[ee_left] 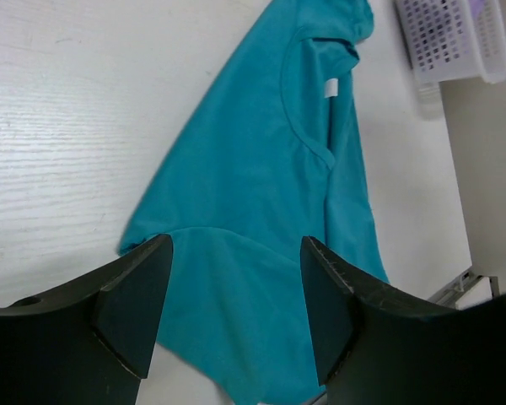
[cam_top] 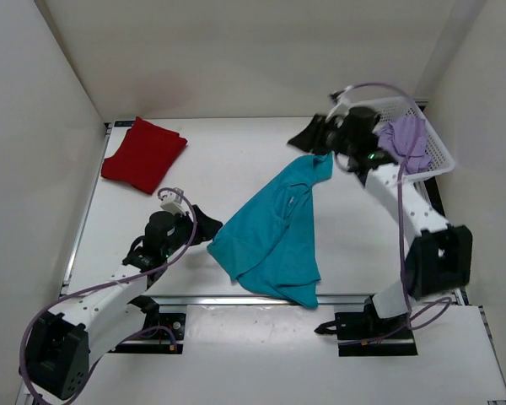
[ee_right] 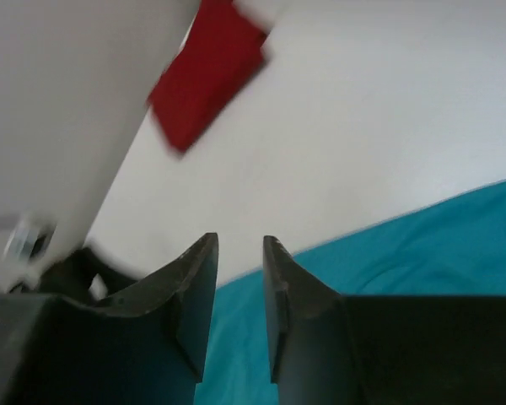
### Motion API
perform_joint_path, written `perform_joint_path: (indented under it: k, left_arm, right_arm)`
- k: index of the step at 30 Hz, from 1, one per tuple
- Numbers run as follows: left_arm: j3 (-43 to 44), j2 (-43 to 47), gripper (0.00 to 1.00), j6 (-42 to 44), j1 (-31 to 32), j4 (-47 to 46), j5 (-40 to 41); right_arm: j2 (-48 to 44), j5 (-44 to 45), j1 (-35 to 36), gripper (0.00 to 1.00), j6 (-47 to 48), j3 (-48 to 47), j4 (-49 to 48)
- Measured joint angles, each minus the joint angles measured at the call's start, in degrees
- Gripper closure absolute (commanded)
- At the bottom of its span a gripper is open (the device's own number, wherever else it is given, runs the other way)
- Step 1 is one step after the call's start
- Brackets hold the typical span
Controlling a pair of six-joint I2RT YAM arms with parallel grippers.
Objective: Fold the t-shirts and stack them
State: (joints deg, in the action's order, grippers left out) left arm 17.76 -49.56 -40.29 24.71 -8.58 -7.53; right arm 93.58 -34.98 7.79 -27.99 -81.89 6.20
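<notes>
A teal t-shirt lies spread and rumpled in the middle of the table, also seen in the left wrist view and the right wrist view. A dark red t-shirt lies folded at the far left and shows in the right wrist view. A lavender t-shirt sits in the white mesh basket. My left gripper is open, with its jaws above the teal shirt's near left edge. My right gripper hovers by the teal shirt's far corner, jaws narrowly apart and empty.
The basket stands at the far right corner and shows in the left wrist view. White walls close in the table on the left, back and right. The table's near edge with a metal rail runs just below the teal shirt.
</notes>
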Motion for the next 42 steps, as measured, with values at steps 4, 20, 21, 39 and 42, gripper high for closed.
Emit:
perform_joint_path:
  k: [4, 20, 21, 39, 42]
  left_arm:
    - [1.3, -3.7, 0.3, 0.4, -2.1, 1.1, -0.5]
    - [3.9, -5.4, 0.31, 0.7, -3.1, 2.6, -2.0]
    - [3.9, -5.2, 0.31, 0.6, -3.1, 2.6, -2.1]
    - [3.9, -3.2, 0.32, 0.2, -5.9, 2.6, -3.7]
    - [3.9, -3.0, 0.32, 0.3, -6.5, 2.6, -3.7]
  right_arm:
    - [-13.1, 4.5, 17.9, 1.0, 0.0, 19.8, -4.5]
    - [-8.9, 22.1, 55.4, 0.63, -10.5, 40.9, -7.2]
    - [-7.7, 22.1, 55.7, 0.64, -10.9, 40.0, -7.9]
    - [-1.0, 20.4, 53.6, 0.64, -19.0, 38.6, -11.7]
    - [-0.8, 20.3, 53.6, 0.64, -19.9, 38.6, -11.1]
